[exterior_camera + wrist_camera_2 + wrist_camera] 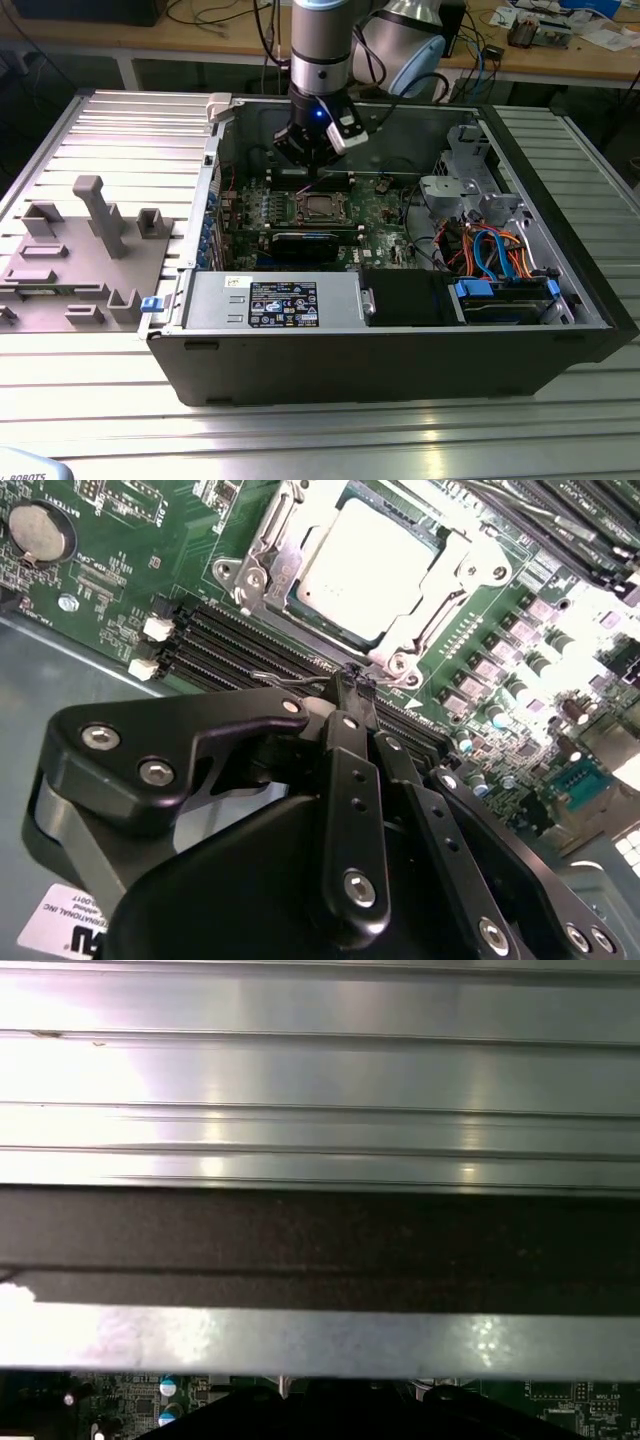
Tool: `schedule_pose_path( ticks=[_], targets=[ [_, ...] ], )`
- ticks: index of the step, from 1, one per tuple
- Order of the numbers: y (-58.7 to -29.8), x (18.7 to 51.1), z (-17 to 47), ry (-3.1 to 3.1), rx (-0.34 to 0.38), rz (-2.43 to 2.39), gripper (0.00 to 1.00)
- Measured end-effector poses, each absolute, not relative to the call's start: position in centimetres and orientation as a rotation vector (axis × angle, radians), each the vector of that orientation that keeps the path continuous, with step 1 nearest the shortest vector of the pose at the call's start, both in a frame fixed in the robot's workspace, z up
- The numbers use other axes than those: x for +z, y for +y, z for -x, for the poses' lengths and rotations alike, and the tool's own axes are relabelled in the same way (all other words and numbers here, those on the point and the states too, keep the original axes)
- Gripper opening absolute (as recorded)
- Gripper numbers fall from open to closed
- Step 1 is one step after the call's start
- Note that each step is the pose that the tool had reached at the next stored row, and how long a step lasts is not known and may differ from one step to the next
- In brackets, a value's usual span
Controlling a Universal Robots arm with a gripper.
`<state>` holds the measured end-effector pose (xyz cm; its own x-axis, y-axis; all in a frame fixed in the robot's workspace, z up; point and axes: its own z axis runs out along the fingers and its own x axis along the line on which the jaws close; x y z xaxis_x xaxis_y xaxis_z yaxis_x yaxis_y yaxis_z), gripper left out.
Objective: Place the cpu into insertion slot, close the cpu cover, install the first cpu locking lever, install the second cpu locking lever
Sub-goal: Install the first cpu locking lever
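We see the cpu (368,570) seated in the insertion slot (262,562) under the closed cpu cover (455,568). Our gripper (352,680) has its fingers (341,702) pressed together on a thin wire locking lever (290,683) beside the socket.

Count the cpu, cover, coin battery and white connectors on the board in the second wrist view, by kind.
cpu: 1
cover: 1
coin battery: 1
white connectors: 2
Total: 5

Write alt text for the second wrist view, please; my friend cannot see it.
A black gripper, fingers pinched shut on a thin wire lever, sits beside the CPU socket on a green motherboard. The silver cpu lies in the socket under the metal cpu cover.
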<state>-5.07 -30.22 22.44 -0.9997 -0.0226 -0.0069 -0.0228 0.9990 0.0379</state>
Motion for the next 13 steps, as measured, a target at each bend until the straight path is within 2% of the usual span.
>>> schedule_pose_path(
  ticks=[13],
  targets=[
    [-30.2,21.4,4.1,3.134,0.056,0.036,0.11]
  ],
)
